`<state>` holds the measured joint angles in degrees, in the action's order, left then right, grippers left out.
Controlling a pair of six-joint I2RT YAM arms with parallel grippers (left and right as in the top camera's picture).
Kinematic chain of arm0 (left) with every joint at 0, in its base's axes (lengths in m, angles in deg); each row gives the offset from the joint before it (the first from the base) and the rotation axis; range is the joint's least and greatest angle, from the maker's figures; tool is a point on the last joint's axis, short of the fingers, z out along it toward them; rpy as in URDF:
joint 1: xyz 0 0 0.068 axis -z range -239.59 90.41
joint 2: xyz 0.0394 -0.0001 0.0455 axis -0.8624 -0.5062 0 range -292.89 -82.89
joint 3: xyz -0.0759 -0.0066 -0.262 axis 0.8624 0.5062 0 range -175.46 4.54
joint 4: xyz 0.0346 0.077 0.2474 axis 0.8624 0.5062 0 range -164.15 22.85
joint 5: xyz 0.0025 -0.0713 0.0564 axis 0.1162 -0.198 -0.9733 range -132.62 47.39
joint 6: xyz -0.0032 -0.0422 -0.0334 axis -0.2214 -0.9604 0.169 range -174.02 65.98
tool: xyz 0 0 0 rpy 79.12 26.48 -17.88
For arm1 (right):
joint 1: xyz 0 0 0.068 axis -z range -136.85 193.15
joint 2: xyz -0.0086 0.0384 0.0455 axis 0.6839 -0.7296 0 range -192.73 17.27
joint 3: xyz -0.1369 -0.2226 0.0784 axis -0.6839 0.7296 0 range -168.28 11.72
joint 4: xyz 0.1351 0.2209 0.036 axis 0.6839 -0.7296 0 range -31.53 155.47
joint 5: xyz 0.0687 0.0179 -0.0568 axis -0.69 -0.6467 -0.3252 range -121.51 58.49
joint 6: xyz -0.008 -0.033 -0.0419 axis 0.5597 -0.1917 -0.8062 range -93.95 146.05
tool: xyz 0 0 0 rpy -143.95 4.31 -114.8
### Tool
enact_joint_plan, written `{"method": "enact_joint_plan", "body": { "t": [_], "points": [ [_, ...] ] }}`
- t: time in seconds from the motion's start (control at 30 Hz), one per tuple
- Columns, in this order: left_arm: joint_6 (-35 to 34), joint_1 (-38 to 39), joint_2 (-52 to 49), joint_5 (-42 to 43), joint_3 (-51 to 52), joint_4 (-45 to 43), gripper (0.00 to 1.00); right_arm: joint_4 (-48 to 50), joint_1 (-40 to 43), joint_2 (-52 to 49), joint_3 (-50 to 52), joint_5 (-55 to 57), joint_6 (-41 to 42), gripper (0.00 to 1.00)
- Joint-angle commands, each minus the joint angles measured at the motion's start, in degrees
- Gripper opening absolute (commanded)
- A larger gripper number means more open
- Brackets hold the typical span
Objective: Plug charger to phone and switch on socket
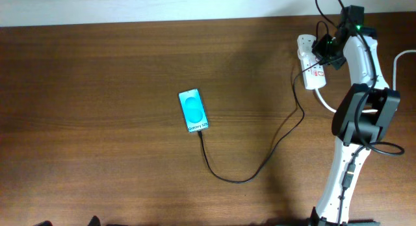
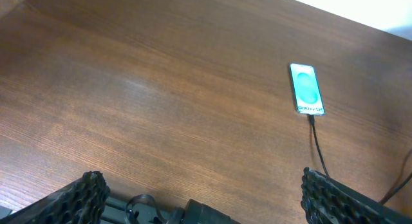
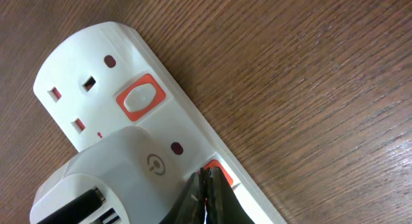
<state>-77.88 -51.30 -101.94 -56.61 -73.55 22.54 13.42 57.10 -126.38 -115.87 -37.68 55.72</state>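
Observation:
The phone (image 1: pixel 193 110) lies screen-up mid-table, cyan screen lit; it also shows in the left wrist view (image 2: pixel 306 89). The black charger cable (image 1: pixel 260 164) is plugged into the phone's near end and curves right to the white socket (image 1: pixel 311 65) at the back right. A white charger adapter (image 3: pixel 122 166) sits in the socket with the black plug end (image 3: pixel 80 205) in it. My right gripper (image 3: pixel 206 176) is shut, its tips pressing on an orange-red switch (image 3: pixel 219 171) of the socket. My left gripper (image 2: pixel 199 195) is open and empty, high over the table's front.
A second orange-red switch (image 3: pixel 140 97) sits beside a free outlet on the socket's end. The socket's thick white cord (image 1: pixel 328 102) loops under the right arm. A white cable (image 1: pixel 403 60) lies at the right edge.

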Motion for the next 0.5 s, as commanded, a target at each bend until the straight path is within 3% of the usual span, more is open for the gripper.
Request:
{"method": "enact_joint_plan", "body": {
  "t": [0.0, 0.47],
  "points": [
    [-0.94, -0.15, 0.31, -0.81, 0.22, 0.02, 0.99, 0.26, -1.29, -2.05, 1.07, 1.11, -0.55, 0.05],
    [-0.94, -0.15, 0.31, -0.81, 0.22, 0.02, 0.99, -1.46, -4.94, -4.07, 1.07, 1.33, -0.74, 0.05]
  ]
}}
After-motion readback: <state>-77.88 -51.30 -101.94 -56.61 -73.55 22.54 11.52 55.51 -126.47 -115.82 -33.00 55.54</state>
